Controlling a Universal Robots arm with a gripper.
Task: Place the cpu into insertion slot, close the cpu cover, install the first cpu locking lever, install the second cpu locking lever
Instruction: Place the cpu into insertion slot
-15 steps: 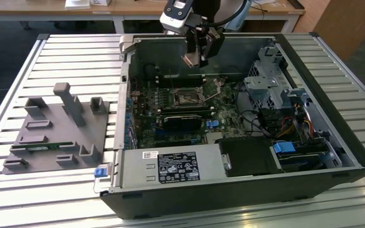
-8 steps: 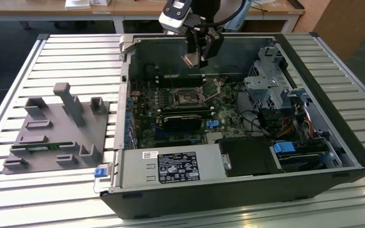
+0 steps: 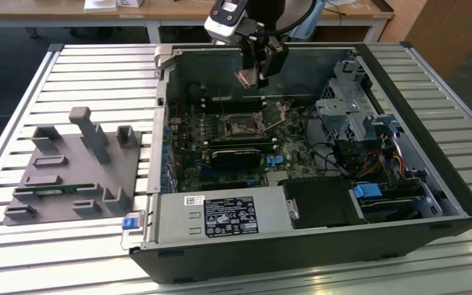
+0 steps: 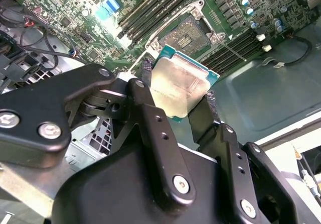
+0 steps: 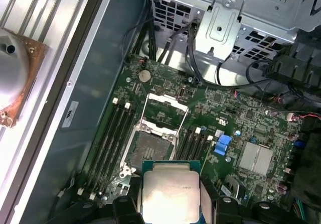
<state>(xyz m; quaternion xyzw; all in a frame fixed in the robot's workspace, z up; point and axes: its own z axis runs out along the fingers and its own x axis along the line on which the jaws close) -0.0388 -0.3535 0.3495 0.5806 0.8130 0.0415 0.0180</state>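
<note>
Your count for this bench.

- Slatted table [image 3: 96, 67]: one.
- Computer case [image 3: 302, 252]: one.
- Grey holder block [image 3: 72, 172]: one, at nine o'clock from the case in the exterior view.
- Power supply box [image 3: 219, 218]: one, at six o'clock inside the case in that view.
- Motherboard [image 5: 235, 113]: one.
- Socket [image 5: 149, 149]: one.
- Hinged cover frame [image 5: 166, 100]: one.
- Banks of memory slots [image 5: 118, 138]: two, one either side of the socket.
- Coin battery [image 5: 144, 75]: one.
- Silver heatsink [image 5: 256, 157]: one.
- Chip [image 5: 168, 191]: one.
- Gripper [image 4: 178, 86]: one, and you have two fingers [image 4: 150, 113] on it.
</note>
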